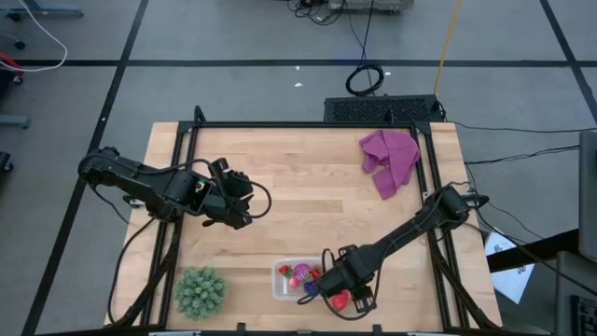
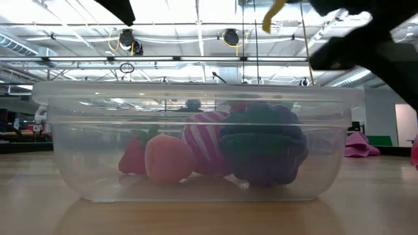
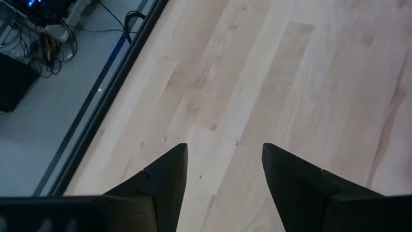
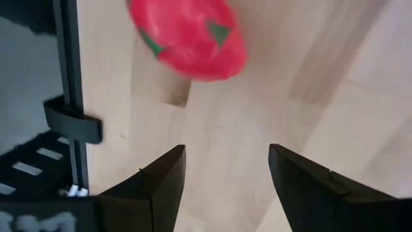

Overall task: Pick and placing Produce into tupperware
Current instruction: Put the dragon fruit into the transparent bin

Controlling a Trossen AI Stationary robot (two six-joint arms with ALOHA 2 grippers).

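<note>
The tupperware point(image 1: 280, 280), a small clear box with rounded corners and no lid, sits upright on the table near its front edge, a little right of the middle. Inside lie a red strawberry point(image 2: 132, 156), a pale pink piece point(image 2: 168, 158), a pink striped ball point(image 2: 204, 143) and a dark purple grape bunch point(image 2: 264, 147), packed close together. Another red strawberry point(image 4: 190, 35) with green leaves lies on the bare wood just right of the box, near the front edge.

Bare tabletop point(image 1: 308, 201) between both arms

tupperware point(image 1: 280, 280) 1 | produce inside, roughly 4 | strawberry point(image 4: 188, 37) outside 1 | cloth point(image 1: 390, 159) 1
</note>
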